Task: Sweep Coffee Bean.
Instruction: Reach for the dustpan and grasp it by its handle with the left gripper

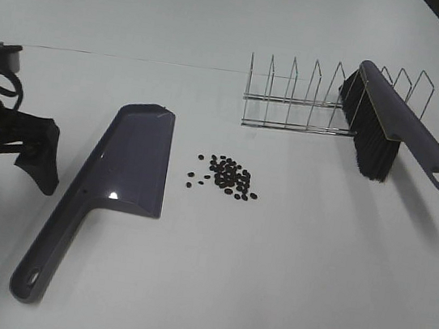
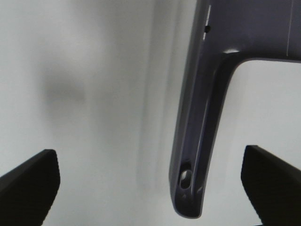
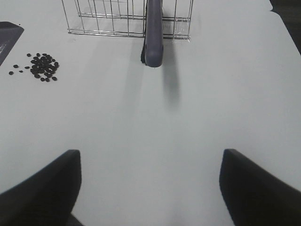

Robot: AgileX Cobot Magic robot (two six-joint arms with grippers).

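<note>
on the white table (image 1: 265, 302), a wire rack (image 1: 294, 101) propped the brush (image 1: 397, 124), its handle pointing toward the right gripper (image 3: 150, 160), whose jaws stood apart and empty. the dustpan (image 1: 125, 168) stretched its handle toward the nearer left gripper (image 2: 148, 160), jaws spread wide, gripping nothing. the coffee bean (image 1: 228, 176) lay clustered just beside the pan's mouth, on the brush side.

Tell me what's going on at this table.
Nothing is held yet. The left gripper is open, near the handle of the dustpan. The right gripper is open and faces the brush, which leans in the wire rack. The coffee beans lie unswept in a loose cluster on the table, beside the dustpan.
</note>
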